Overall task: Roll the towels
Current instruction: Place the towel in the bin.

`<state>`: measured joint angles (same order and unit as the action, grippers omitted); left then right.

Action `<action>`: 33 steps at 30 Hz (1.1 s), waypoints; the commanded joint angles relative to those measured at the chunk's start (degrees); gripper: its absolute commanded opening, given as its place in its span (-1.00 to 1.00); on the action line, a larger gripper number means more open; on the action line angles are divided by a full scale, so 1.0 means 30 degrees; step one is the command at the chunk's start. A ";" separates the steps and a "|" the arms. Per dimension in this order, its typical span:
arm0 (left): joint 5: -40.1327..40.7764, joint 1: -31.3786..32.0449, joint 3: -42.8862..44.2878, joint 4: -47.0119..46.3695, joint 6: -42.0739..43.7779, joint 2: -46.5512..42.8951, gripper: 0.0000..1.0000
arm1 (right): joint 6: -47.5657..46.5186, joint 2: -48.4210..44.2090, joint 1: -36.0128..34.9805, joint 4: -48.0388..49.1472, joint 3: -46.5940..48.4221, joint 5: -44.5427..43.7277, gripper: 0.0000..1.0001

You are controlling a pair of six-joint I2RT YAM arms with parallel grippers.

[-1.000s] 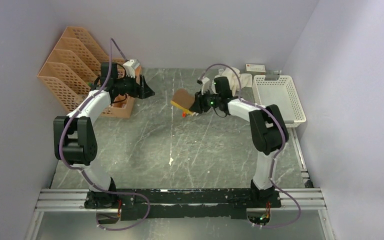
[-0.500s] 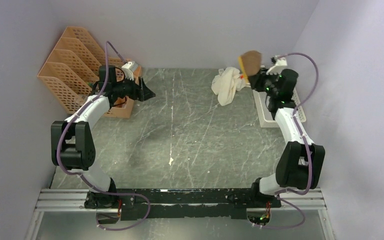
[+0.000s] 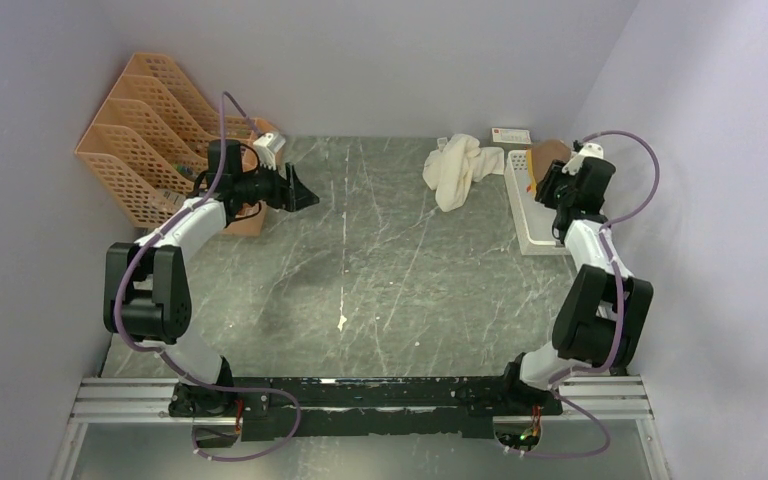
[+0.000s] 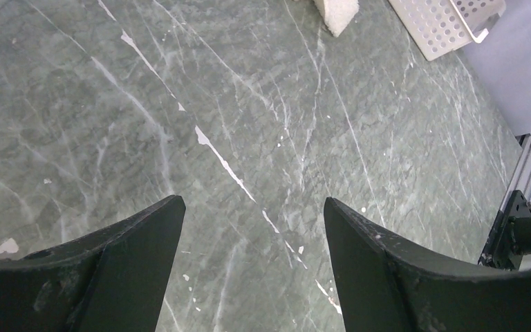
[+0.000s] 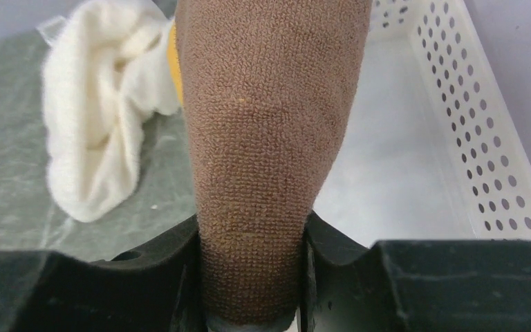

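My right gripper [image 3: 553, 172] is shut on the rolled brown towel [image 5: 269, 138] with a mustard-yellow edge and holds it over the white perforated basket [image 5: 456, 124] at the back right. The towel also shows in the top view [image 3: 545, 156]. The cream-white towel [image 3: 457, 170] lies crumpled on the table just left of the basket and shows in the right wrist view [image 5: 100, 111]. My left gripper [image 3: 305, 193] is open and empty over bare table at the back left; its fingers [image 4: 138, 235] frame only the stone surface.
Orange mesh file racks [image 3: 140, 120] stand at the back left beside the left arm. A small white box [image 3: 511, 134] sits behind the basket. The table [image 3: 360, 290] is grey-green stone. Walls close in on both sides.
My right arm swung from the table's middle to the back right, carrying the brown towel, and raised it over the basket. The left gripper shifted slightly right.
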<state>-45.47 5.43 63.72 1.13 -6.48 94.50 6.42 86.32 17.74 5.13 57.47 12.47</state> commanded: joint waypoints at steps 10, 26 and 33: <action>-0.0293 0.0387 -0.0181 -0.0756 0.0088 -0.0314 0.71 | -0.2969 0.4865 0.0045 -0.0438 0.1823 -0.2207 -0.28; 0.0020 0.0445 0.0055 0.0030 0.0681 -0.0044 0.71 | -0.2593 0.9157 -0.2016 -0.0639 0.5333 -0.3166 0.24; -0.0018 0.0445 0.0101 0.0056 0.0701 0.0024 0.71 | -0.2748 0.8957 -0.2016 -0.0944 0.5983 -0.2584 0.47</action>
<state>-45.32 6.26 63.42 1.56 -5.63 94.50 -1.78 113.40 11.70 1.89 72.95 4.16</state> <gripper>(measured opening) 0.856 0.724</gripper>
